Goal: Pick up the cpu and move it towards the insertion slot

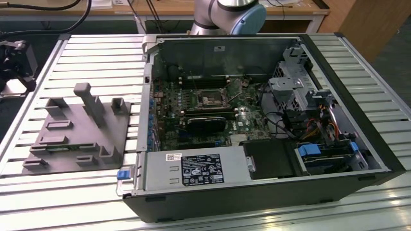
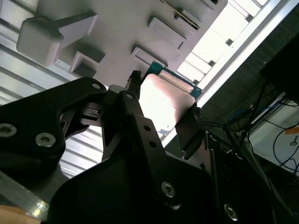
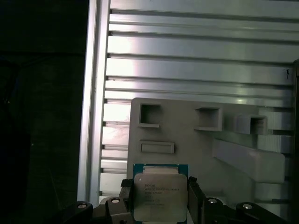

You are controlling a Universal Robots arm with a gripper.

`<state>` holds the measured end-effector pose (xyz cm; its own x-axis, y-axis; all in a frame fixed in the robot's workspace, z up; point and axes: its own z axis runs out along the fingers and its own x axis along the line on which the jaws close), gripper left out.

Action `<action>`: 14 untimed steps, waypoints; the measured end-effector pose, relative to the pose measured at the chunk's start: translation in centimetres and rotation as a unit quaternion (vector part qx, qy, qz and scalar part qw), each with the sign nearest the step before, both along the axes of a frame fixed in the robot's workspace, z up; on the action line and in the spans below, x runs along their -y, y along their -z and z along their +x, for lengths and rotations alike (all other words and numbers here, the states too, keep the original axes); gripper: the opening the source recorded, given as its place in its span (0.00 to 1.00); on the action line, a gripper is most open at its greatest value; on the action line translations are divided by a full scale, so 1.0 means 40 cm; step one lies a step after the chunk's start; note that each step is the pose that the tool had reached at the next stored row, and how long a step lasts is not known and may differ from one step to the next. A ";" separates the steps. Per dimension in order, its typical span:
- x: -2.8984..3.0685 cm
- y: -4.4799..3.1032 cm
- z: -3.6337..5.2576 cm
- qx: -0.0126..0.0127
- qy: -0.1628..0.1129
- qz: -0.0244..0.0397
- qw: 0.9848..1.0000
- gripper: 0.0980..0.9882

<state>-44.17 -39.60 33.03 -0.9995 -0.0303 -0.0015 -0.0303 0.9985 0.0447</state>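
First wrist view: end effector tight on cpu side edges, over grey fixture.

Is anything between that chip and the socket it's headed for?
Yes: the case wall rises between the fixture, where the gripper holds the cpu, and the slot. The slot itself looks uncovered.

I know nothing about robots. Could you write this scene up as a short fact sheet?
Tool: shut on the chip, a finger on each side
Chip: silver square, held over the grey block
Grey block: on the slatted table, at the exterior view's left of the computer case
Socket: dark square in a metal frame, inside the open case
Progress: chip gripped, not at the socket
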 end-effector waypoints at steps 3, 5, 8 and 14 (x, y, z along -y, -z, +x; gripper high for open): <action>0.000 -0.005 0.000 0.000 0.000 0.000 1.000 0.50; 0.000 -0.009 0.000 0.000 0.000 0.000 1.000 0.50; 0.000 -0.014 0.000 0.000 0.000 0.000 1.000 0.50; 0.000 -0.029 0.000 0.000 0.000 -0.001 1.000 0.50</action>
<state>-44.17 -39.59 34.20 -0.9995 -0.0303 -0.0015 -0.0303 0.9986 0.0437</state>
